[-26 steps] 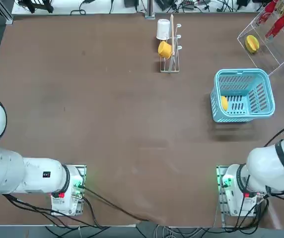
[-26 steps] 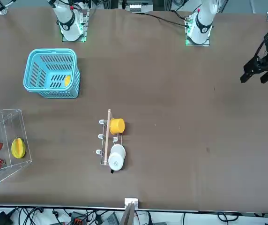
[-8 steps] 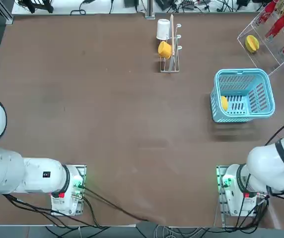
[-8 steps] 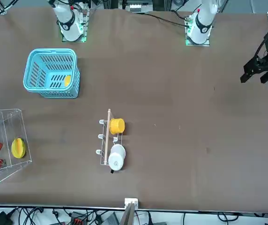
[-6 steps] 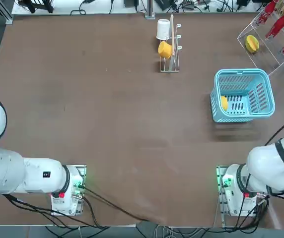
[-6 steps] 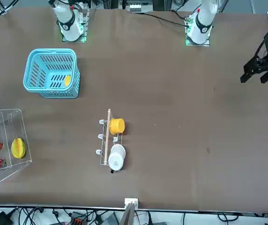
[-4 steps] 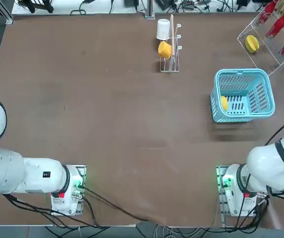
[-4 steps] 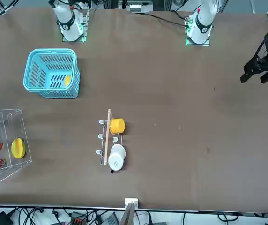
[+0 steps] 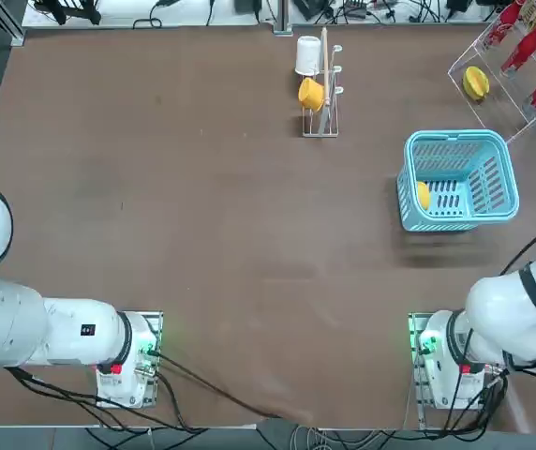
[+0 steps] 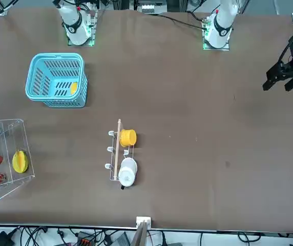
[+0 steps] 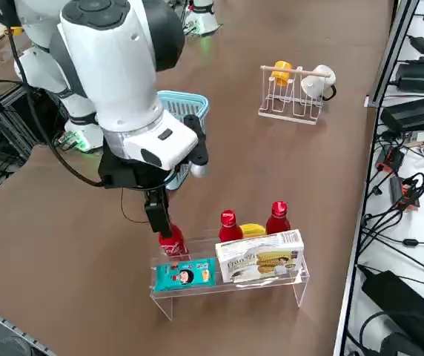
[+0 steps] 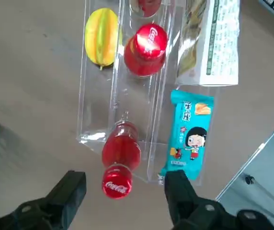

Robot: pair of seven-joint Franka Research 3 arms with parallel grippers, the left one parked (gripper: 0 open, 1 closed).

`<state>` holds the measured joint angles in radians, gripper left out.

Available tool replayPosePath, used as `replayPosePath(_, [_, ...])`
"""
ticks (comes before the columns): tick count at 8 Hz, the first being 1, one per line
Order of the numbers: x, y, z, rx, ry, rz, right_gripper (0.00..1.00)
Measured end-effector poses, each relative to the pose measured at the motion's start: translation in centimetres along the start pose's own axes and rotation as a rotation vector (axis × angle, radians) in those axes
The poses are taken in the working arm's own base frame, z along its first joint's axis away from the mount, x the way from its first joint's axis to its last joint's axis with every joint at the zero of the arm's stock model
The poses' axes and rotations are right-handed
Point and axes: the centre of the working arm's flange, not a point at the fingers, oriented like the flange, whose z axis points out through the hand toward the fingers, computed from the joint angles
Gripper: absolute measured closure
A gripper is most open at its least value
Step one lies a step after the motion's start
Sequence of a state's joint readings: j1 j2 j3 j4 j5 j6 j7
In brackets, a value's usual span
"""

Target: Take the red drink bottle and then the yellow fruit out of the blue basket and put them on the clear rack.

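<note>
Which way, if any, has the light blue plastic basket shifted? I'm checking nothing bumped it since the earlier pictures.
No; the light blue plastic basket sits unmoved beside the clear acrylic rack.

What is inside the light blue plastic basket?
Inside the light blue plastic basket, one small yellow fruit is visible, near a side wall. In the top view, the rim and wall cover part of it.
</note>
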<state>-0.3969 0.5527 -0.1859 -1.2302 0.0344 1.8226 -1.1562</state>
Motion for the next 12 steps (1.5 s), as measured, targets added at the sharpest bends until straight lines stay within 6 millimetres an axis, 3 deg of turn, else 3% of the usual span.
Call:
replayPosePath(3, [-0.4,-1.1,-4.7,-0.015,0.024,0.033,0.0])
replayPosePath(6, [-0.4,-5.1,-9.4,0.065,0.012,0.179,0.0])
replayPosePath(12, [2.7,-16.9,-10.9,0.148,-0.01,0.459,0.0])
